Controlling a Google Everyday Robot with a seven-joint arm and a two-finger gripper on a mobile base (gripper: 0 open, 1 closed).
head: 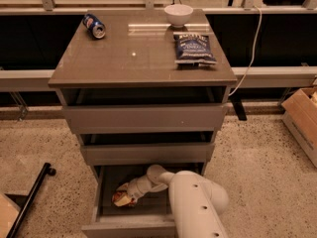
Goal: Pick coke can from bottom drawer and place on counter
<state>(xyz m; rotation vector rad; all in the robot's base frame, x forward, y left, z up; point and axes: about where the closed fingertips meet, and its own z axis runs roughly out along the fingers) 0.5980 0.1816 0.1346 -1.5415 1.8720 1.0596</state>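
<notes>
Speckled terrazzo floor surrounds a grey-brown drawer cabinet. Its glossy tabletop carries a blue can lying on its side, a white bowl and a dark chip bag. The gripper reaches down into the open bottom drawer, its jaws set around the tilted coke can. At the right edge stands a cardboard box.

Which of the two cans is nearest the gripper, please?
The red-orange coke can in the bottom drawer, at the gripper; the blue can lies on the counter.
</notes>
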